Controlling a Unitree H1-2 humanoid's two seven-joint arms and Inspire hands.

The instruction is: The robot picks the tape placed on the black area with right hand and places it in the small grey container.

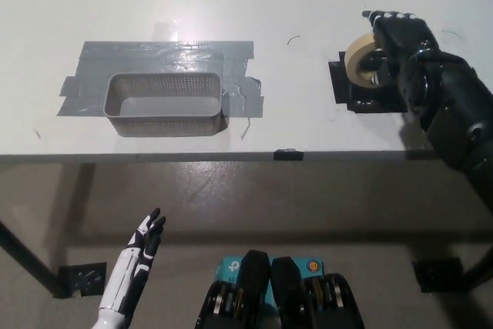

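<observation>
On the black patch at the table's right side, the tape sits tilted with the right hand open beside it. The grey container stands well apart. The left hand hangs below, fingers straight.

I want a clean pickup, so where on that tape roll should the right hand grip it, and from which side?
Grip the tape roll across its band, one finger through the open centre and the rest on the outer wall. It sits tilted on the black area, so come from above at its right rim, where the right hand hovers.
</observation>
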